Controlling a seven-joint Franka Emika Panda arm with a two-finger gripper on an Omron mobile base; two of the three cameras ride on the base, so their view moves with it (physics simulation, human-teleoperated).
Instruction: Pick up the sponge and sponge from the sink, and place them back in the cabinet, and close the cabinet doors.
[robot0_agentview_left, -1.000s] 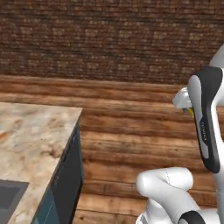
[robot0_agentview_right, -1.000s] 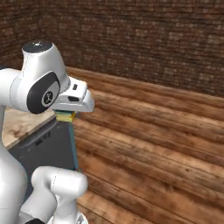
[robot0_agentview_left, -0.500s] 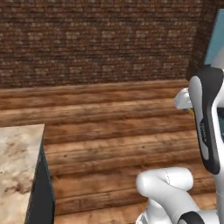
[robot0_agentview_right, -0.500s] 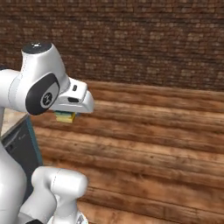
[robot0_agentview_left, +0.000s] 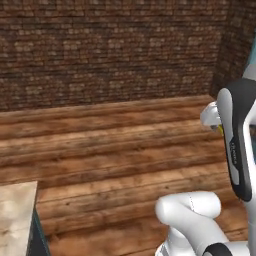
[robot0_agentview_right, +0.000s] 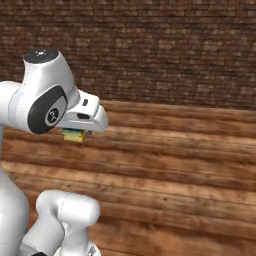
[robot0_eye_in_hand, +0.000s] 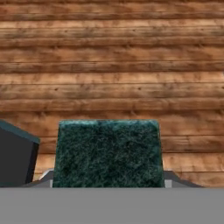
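A sponge (robot0_eye_in_hand: 107, 151) sits in my gripper (robot0_eye_in_hand: 108, 176), which is shut on it. Its dark green scouring face fills the lower middle of the hand view. From the right base view the sponge (robot0_agentview_right: 75, 134) hangs as a small yellow and green block under the hand, with the gripper (robot0_agentview_right: 76, 133) high above the wooden floor. A sliver of the yellow sponge (robot0_agentview_left: 220, 130) peeks out beside the arm in the left base view. The sink is out of view. A pale teal strip (robot0_agentview_left: 251, 60) stands at the right edge; I cannot tell whether it belongs to the cabinet.
A corner of the tan marble counter (robot0_agentview_left: 15, 215) with a teal side shows at the lower left. A dark panel with a teal edge (robot0_eye_in_hand: 15, 153) lies low on the left of the hand view. Wooden floor (robot0_agentview_left: 115, 145) stretches to a brick wall (robot0_agentview_right: 150, 50).
The whole picture has shifted: the base has turned right, so the counter has slid off to the left. The sponge stays gripped and the arm keeps its pose.
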